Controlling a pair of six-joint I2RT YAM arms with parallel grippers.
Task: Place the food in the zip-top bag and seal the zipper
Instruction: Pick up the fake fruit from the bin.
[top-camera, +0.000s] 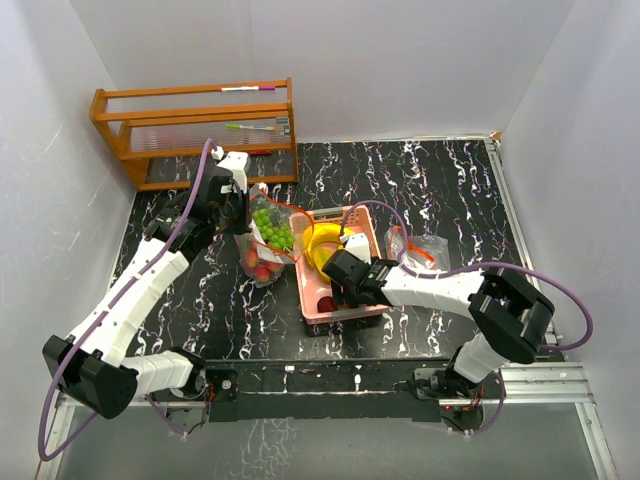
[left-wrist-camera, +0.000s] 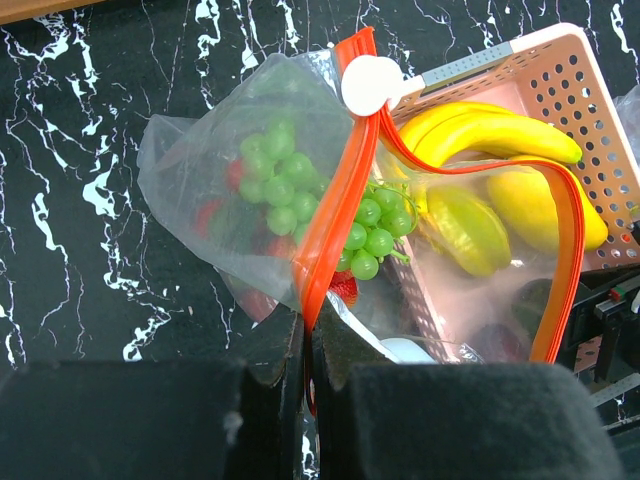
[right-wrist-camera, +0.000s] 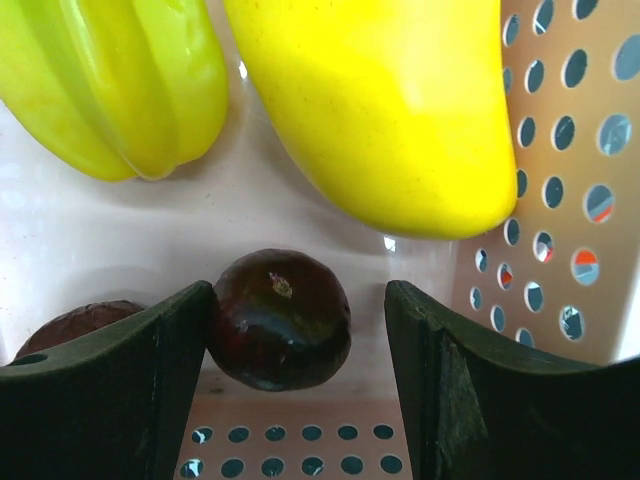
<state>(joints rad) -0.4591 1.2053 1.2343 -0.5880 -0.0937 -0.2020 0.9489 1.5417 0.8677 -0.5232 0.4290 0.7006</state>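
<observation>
The zip-top bag (top-camera: 268, 245) lies left of the pink basket (top-camera: 368, 228), its orange-rimmed mouth open toward the basket. It holds green grapes (left-wrist-camera: 285, 175) and red strawberries (top-camera: 262, 268). My left gripper (left-wrist-camera: 308, 325) is shut on the bag's orange zipper strip (left-wrist-camera: 330, 220), which carries a white slider (left-wrist-camera: 370, 85). It also shows in the top view (top-camera: 243, 215). My right gripper (right-wrist-camera: 300, 297) is open inside the basket, around a dark round fruit (right-wrist-camera: 280, 320) that touches its left finger. A yellow mango (right-wrist-camera: 380, 100) and a yellow-green ribbed fruit (right-wrist-camera: 120, 80) lie just beyond it.
A second dark fruit (right-wrist-camera: 70, 325) lies by the right gripper's left finger. Another clear bag with an orange rim (top-camera: 420, 250) lies right of the basket. A wooden rack (top-camera: 195, 125) with pens stands at the back left. White walls enclose the black marble table (top-camera: 440, 190).
</observation>
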